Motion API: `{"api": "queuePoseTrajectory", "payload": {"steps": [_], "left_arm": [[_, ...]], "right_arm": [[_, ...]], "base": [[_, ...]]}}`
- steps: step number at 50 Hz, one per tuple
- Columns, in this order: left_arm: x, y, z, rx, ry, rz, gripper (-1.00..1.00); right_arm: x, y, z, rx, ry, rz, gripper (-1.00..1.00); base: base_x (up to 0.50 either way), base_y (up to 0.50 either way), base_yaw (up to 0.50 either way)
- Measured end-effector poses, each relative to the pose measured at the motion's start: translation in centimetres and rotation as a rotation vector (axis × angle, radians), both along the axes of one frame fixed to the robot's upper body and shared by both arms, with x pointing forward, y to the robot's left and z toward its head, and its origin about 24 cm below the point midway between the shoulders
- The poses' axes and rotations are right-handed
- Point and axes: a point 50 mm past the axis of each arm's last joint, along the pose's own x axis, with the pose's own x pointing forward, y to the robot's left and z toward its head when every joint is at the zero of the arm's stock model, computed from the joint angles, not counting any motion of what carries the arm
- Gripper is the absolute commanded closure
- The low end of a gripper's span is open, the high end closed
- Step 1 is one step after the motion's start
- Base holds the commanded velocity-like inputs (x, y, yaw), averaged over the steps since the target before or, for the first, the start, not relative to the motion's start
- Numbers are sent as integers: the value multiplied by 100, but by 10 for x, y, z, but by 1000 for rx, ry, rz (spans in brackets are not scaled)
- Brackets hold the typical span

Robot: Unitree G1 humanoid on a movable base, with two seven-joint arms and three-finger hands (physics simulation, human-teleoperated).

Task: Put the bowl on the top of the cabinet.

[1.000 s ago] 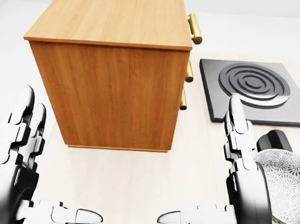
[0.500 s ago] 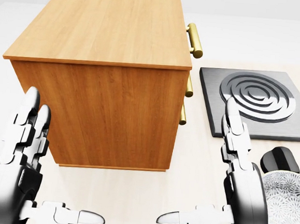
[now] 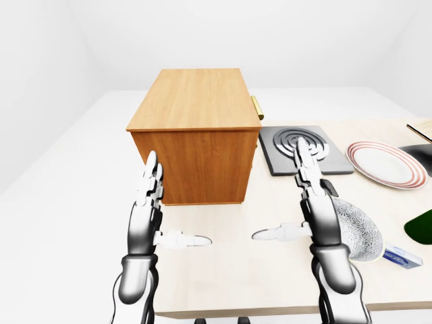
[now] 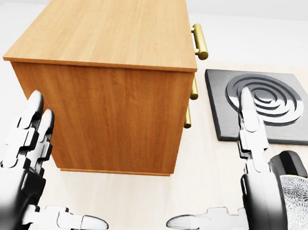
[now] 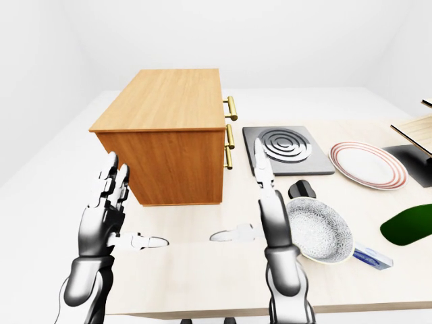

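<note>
Bowl [image 5: 317, 231] sits empty on the table [image 5: 202, 270] beside the splayed right robot hand [image 5: 260, 209]; left robot hand [image 5: 108, 216] likewise splayed.

Walls: we see plain white walls [image 3: 283, 34] meeting at soft corners, no windows | Floor: pale white floor [image 3: 54, 169] left of the fingers | Surface: light wood-grain surface [image 3: 229, 270] under and beyond the fingers, its near edge below them | Light: even, diffuse, faint shadows only
</note>
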Motion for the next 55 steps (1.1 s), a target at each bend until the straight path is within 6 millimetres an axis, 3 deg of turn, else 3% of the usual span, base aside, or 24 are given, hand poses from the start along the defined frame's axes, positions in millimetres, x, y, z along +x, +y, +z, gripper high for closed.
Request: {"api": "queuePoseTrajectory", "payload": {"steps": [10, 15, 26, 31, 44, 55], "left_arm": [[1, 0, -2, 0, 10, 6, -100], [2, 0, -3, 1, 14, 9, -100], [2, 0, -5, 2, 19, 10, -100], [2, 0, -5, 2, 22, 10, -100], [3, -1, -7, 4, 31, 7, -100], [3, -1, -9, 6, 36, 3, -100]], "right_arm": [[-16, -24, 27, -252, -15, -62, -100], [-29, -35, 24, -367, 26, -91, -100], [-53, -68, 6, -515, 293, -197, -100], [-64, -79, 7, -553, 367, -234, -100], [-78, -97, 23, -589, 339, -395, -100], [-79, -106, 7, -588, 447, -430, -100]], "base": [[0, 0, 0], [0, 0, 0], [0, 0, 0], [0, 0, 0], [0, 0, 0], [0, 0, 0]]}}
